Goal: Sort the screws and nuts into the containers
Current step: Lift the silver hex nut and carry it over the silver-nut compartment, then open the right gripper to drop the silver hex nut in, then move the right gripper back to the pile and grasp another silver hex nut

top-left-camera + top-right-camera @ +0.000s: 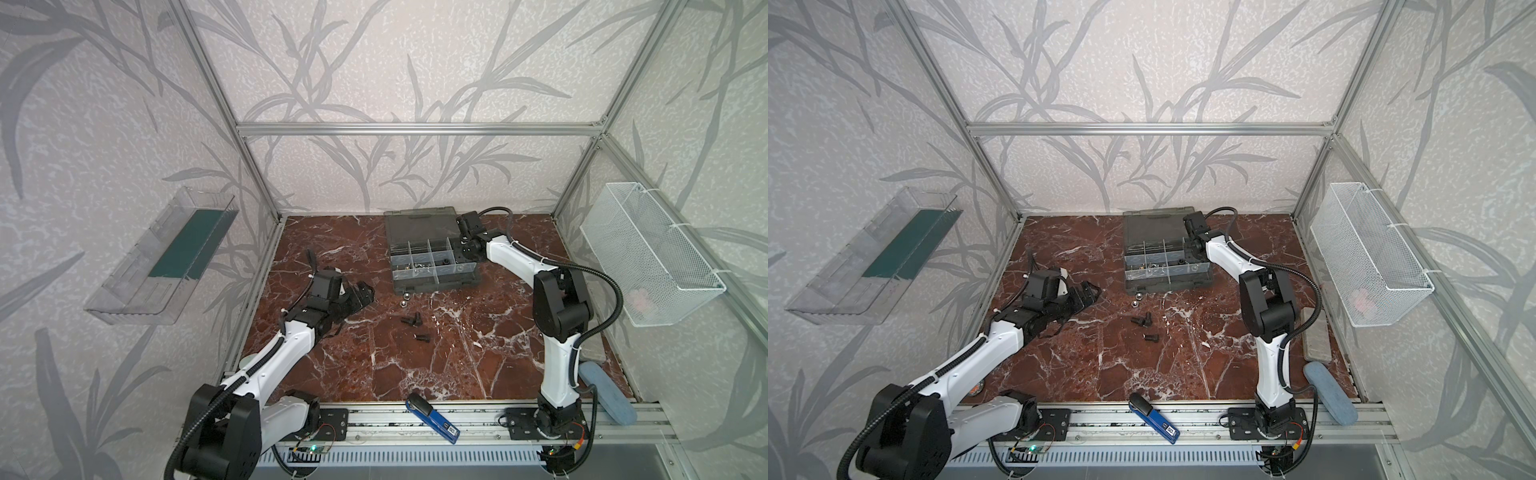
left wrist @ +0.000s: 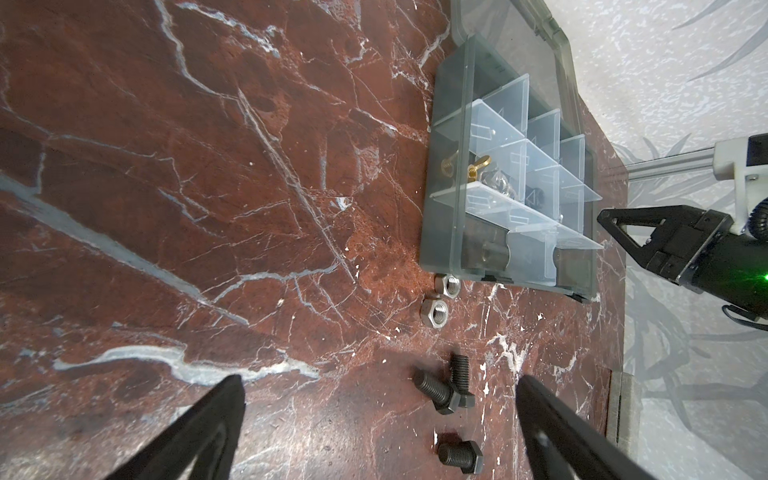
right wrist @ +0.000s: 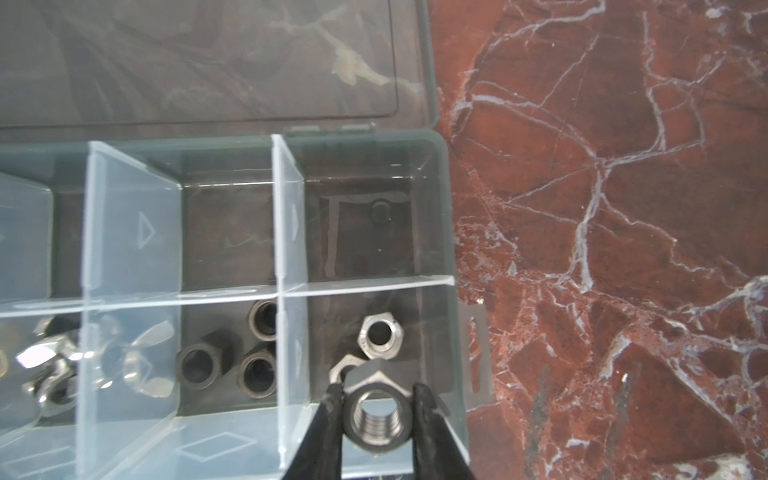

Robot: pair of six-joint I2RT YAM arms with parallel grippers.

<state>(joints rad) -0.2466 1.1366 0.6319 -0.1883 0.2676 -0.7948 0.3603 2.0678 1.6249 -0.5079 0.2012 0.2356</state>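
Findings on progress: your right gripper is clamped on a nut, its flats pinched between the two black fingers, held above the end cell of the case. Just beyond its tips two silver nuts lie in that cell. The cell beside it holds three dark nuts, and wing nuts sit further across.

Your left gripper is spread wide and empty, low over the table. Three screws lie ahead of it: two touching and crossed, one alone nearer the hand. Two loose nuts rest farther out, the far one just beside the case wall.

My judgement is that nut sorting is well along, with one drop pending and two nuts left. The screws look untouched — I can make out none in any cell.

Materials:
- **Nuts:** bright steel hexagons with threaded bores.
- **Screws:** matt black, with hex heads and short threaded shanks.
- **Case:** smoky grey plastic with thin translucent dividers.
- **Table:** glossy red marble pattern — white veins throughout.
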